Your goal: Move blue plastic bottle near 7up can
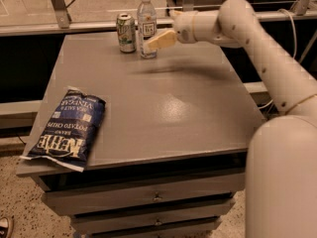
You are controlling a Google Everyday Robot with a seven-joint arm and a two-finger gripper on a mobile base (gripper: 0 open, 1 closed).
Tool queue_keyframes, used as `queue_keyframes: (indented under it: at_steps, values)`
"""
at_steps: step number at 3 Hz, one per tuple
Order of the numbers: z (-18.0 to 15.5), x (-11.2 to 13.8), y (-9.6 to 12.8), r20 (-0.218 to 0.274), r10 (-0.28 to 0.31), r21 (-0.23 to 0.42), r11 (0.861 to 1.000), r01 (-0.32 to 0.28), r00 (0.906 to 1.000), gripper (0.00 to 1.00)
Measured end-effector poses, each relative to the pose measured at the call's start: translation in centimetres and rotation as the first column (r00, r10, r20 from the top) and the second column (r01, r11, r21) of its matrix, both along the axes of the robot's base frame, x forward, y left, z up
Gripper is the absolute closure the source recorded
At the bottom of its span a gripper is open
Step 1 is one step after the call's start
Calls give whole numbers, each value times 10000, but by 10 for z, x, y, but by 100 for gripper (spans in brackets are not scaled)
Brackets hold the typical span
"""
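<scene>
The blue plastic bottle (146, 23), clear with a white cap and a white label, stands upright at the far edge of the grey table (163, 108). The 7up can (126, 32) stands just left of it, a small gap apart. My gripper (157, 33) is just right of the bottle, reaching in from the right. It is open, with its near tan finger (161, 40) pointing at the bottle's lower part and holding nothing.
A dark blue chip bag (67, 128) lies at the table's front left corner, partly over the edge. Drawers sit below the table top. A railing and glass panel run behind the table.
</scene>
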State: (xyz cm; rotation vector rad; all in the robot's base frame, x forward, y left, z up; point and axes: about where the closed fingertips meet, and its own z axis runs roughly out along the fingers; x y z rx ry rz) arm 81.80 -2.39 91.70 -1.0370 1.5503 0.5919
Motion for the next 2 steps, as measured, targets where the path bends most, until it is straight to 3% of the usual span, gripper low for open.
queue_keyframes:
  at_steps: [1,2]
  values:
    - [30,-42,-81,579,-314,13,9995,314,9978,0]
    - [29,-49,-115,597,-696,-8,9976,698,9958,0]
